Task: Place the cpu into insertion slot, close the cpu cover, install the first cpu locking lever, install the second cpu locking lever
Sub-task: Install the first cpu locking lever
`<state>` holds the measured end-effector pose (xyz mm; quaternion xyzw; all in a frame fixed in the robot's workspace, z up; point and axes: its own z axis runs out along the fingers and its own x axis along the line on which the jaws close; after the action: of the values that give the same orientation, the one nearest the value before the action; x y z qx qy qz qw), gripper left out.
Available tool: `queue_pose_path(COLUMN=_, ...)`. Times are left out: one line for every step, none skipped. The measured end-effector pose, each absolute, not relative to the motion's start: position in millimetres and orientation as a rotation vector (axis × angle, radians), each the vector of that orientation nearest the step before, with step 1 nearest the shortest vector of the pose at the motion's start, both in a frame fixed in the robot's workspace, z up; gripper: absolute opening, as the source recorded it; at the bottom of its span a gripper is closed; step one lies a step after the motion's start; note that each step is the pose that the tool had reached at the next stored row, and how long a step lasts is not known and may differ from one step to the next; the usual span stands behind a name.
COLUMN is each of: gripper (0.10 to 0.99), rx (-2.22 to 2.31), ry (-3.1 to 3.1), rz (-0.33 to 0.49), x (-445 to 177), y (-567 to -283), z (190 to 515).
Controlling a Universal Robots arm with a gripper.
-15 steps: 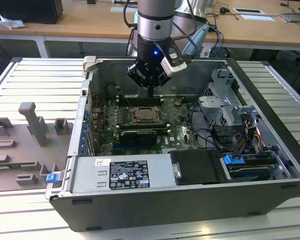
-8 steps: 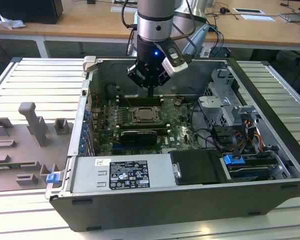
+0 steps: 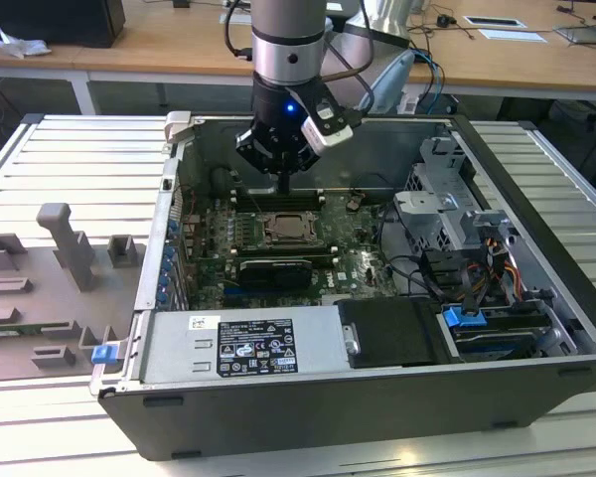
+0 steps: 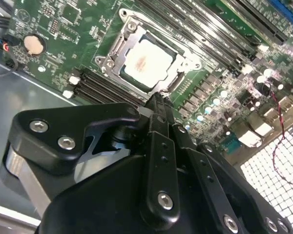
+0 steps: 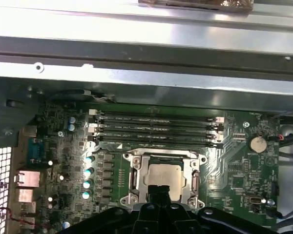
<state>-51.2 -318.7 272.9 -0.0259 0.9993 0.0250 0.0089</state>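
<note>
Claw point(image 4: 156, 101) near the cpu point(image 4: 149, 61).
Its tips are pressed together, holding nothing; the cover point(image 4: 116, 48) frames the cpu.

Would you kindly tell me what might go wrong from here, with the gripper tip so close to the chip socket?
1. The shut gripper hangs right at the edge of the metal cover frame, beside the memory slots. A small sideways slip could scrape the slots or the small parts on the green board.
2. The chip face lies bare through the frame's opening, so a push that lands off target could strike it.
</note>
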Motion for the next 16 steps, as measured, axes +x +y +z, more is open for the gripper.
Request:
queue_pose_path(gripper=0.106, rx=-0.080, ry=3.123, rz=0.078, x=-55.0, y=-318.7, z=271.1)
queue_pose_path(gripper=0.106, rx=-0.080, ry=3.124, rz=0.078, x=-59.5, y=-318.7, z=270.3)
queue_pose_path(gripper=0.106, rx=-0.080, ry=3.124, rz=0.078, x=-64.2, y=-318.7, z=269.5)
queue_pose_path(gripper=0.106, rx=-0.080, ry=3.124, rz=0.078, x=-70.9, y=-318.7, z=268.8)
queue_pose_path(gripper=0.106, rx=-0.080, ry=3.124, rz=0.078, x=-75.4, y=-318.7, z=268.4)
queue_pose_path(gripper=0.106, rx=-0.080, ry=3.124, rz=0.078, x=-81.8, y=-318.7, z=267.9)
queue_pose_path(gripper=0.106, rx=-0.080, ry=3.124, rz=0.078, x=-86.3, y=-318.7, z=267.4)
queue_pose_path(gripper=0.106, rx=-0.080, ry=3.123, rz=0.078, x=-91.1, y=-318.6, z=266.5)
queue_pose_path(gripper=0.106, rx=-0.080, ry=3.123, rz=0.079, x=-92.7, y=-318.6, z=266.0)
queue_pose_path(gripper=0.106, rx=-0.080, ry=3.123, rz=0.079, x=-93.4, y=-318.6, z=265.8)
queue_pose_path(gripper=0.106, rx=-0.080, ry=3.123, rz=0.078, x=-94.7, y=-318.7, z=265.6)
queue_pose_path(gripper=0.106, rx=-0.080, ry=3.123, rz=0.078, x=-95.6, y=-318.8, z=265.4)
queue_pose_path(gripper=0.106, rx=-0.080, ry=3.124, rz=0.078, x=-97.0, y=-318.9, z=265.2)
queue_pose_path(gripper=0.106, rx=-0.080, ry=3.124, rz=0.078, x=-99.0, y=-318.9, z=264.9)
queue_pose_path(gripper=0.106, rx=-0.081, ry=3.124, rz=0.078, x=-101.0, y=-318.9, z=264.4)
queue_pose_path(gripper=0.106, rx=-0.081, ry=3.123, rz=0.078, x=-103.1, y=-318.9, z=263.9)
